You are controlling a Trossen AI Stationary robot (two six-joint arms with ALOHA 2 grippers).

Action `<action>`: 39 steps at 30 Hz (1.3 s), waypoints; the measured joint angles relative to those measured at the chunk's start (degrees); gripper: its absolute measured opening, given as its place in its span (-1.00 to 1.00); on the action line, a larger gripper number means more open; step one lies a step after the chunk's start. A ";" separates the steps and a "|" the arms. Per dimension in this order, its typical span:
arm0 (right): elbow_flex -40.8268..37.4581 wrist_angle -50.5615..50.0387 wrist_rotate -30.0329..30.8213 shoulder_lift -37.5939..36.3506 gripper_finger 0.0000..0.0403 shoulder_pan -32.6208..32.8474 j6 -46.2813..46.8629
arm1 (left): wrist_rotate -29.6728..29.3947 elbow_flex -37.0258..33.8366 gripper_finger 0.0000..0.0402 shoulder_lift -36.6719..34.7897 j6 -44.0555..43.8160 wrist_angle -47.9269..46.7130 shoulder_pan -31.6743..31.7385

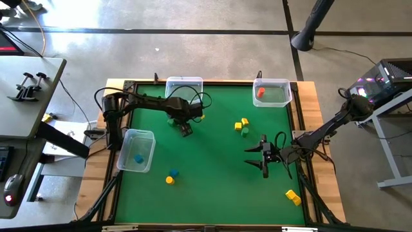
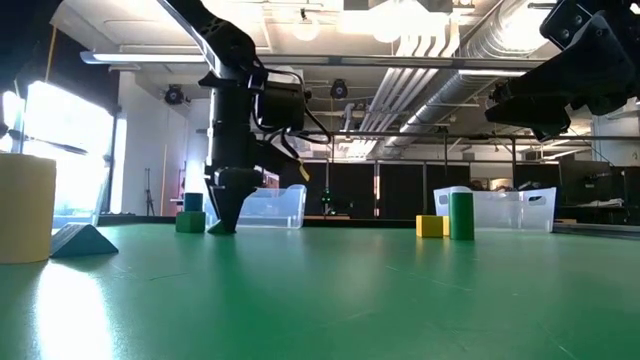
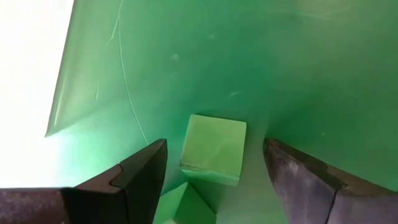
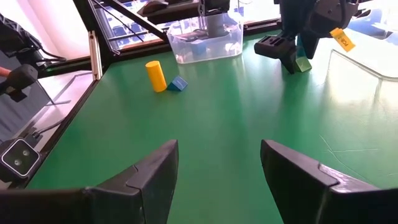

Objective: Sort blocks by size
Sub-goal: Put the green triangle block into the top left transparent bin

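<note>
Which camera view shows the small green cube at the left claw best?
The left wrist view: the small green cube lies large between the open left claw. The high view barely shows it under the arm; the low view shows it small, partly hidden.

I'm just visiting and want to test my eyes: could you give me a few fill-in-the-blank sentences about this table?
1. The left gripper stands open around a small ____ cube.
2. The clear plastic bin at the far right corner holds a ____ block.
3. The right gripper hangs open, holding ____.

Missing words: green; red; nothing
</note>
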 joint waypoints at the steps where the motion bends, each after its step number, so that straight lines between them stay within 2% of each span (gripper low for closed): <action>1: 0.00 0.00 0.00 -0.01 0.11 0.00 0.00 | 0.02 -0.02 0.26 0.02 0.33 -0.03 0.00; 7: 0.00 0.00 0.00 0.00 0.11 0.00 0.06 | 0.43 -0.07 0.08 0.09 1.57 -0.20 -0.02; 17: 0.00 0.02 0.00 0.00 0.11 0.00 0.09 | 1.21 -0.09 -0.39 0.09 2.04 -0.99 -0.01; 20: 0.00 0.02 0.00 -0.01 0.11 0.01 0.09 | 1.01 0.01 -0.47 -0.07 2.08 -1.26 -0.02; 24: 0.00 0.02 0.00 -0.01 0.11 0.00 0.09 | 0.99 2.60 -0.49 0.25 2.39 -5.33 0.02; 31: 0.00 0.02 0.00 0.00 0.11 0.00 0.33 | 0.77 11.84 -0.48 0.02 6.59 -10.84 -0.80; 35: 0.00 0.02 0.00 -0.01 0.11 0.00 0.35 | 0.75 16.51 -0.47 -0.03 9.02 -7.91 -1.18; 39: 0.00 0.02 0.00 0.00 0.11 0.00 0.35 | 1.42 18.49 -0.47 -0.02 12.00 0.10 -1.38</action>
